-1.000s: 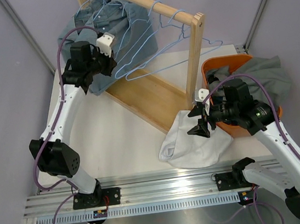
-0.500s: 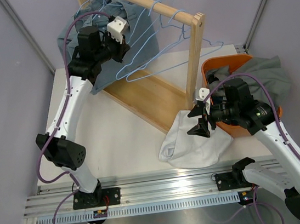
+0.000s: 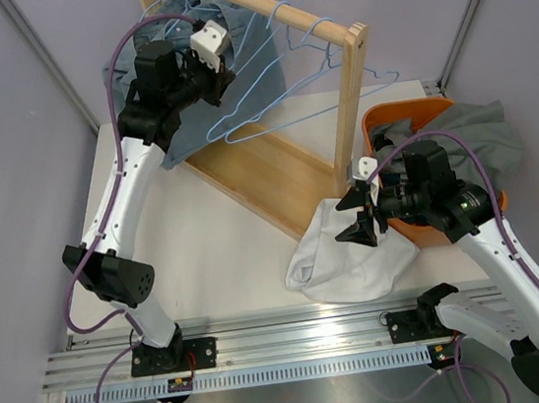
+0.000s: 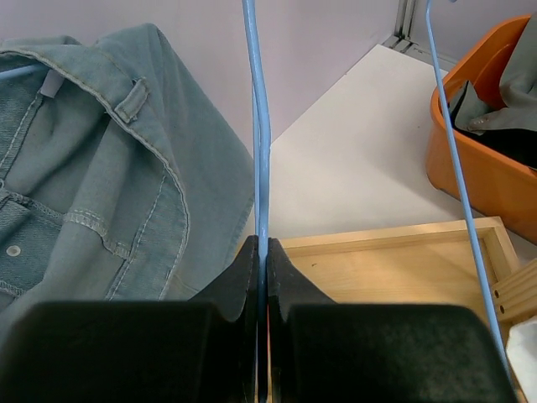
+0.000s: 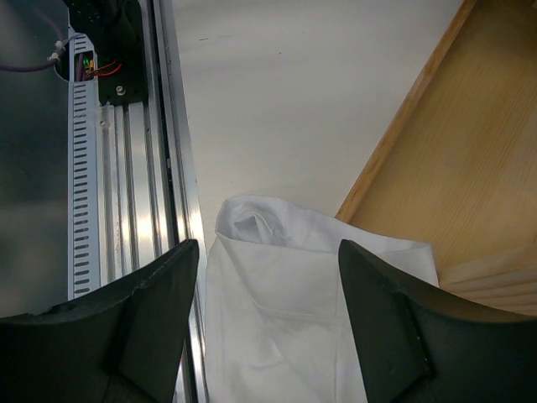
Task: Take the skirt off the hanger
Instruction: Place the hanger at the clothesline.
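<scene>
A white garment, apparently the skirt (image 3: pixel 346 251), lies crumpled on the table off any hanger, by the rack's near corner. My right gripper (image 3: pixel 356 218) hovers high above it, open, with the cloth (image 5: pixel 294 319) showing between the fingers (image 5: pixel 159 311). My left gripper (image 3: pixel 220 67) is up at the rack, shut on the thin wire of a bare blue hanger (image 4: pixel 262 151). The wire runs straight up from between the pads (image 4: pixel 239 277).
A wooden rack has a rail (image 3: pixel 263 3), a post (image 3: pixel 351 101) and a base board (image 3: pixel 266 177). It carries several blue wire hangers (image 3: pixel 269 122) and a denim garment (image 4: pixel 84 168). An orange bin (image 3: pixel 376 138) with grey clothes (image 3: pixel 484 133) stands at the right. A metal rail (image 5: pixel 126 210) runs along the table's near edge.
My left arm has risen and moved right along the rack with the blue hanger still pinched, and the hangers have swung. The right arm and the white garment have not moved.
</scene>
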{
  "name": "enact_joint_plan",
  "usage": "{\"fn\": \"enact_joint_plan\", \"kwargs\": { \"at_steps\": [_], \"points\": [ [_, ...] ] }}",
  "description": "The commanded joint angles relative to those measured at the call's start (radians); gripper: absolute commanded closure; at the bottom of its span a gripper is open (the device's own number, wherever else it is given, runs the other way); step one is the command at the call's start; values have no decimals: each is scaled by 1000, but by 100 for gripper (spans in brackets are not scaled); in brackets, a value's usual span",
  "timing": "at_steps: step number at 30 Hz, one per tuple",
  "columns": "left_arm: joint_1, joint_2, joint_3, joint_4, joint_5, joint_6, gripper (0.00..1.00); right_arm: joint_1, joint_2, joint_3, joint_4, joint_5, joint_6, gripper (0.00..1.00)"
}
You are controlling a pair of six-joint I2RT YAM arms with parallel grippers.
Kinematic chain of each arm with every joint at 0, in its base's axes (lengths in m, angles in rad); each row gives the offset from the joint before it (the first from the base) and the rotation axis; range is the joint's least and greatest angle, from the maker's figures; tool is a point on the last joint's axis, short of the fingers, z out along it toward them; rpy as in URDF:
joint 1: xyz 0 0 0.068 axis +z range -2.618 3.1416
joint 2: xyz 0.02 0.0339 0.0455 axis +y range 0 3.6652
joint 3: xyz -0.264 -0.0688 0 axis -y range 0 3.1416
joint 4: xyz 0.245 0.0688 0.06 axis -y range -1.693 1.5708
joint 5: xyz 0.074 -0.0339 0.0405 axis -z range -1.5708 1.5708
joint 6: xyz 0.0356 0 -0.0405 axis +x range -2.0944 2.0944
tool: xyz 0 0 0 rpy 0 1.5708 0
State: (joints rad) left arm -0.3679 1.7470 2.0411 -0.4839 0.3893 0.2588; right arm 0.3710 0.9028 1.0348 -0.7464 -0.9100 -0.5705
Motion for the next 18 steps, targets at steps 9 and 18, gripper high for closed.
{"fn": "enact_joint_plan", "kwargs": {
  "at_steps": [9, 18],
  "points": [
    [-5, -193, -176, 62, -24, 46, 100, -7, 5, 22, -97, 6, -189, 25],
    [-5, -314, -343, 112, 23, 53, 100, -9, 25, 22, -137, 17, -230, 25]
  ]
}}
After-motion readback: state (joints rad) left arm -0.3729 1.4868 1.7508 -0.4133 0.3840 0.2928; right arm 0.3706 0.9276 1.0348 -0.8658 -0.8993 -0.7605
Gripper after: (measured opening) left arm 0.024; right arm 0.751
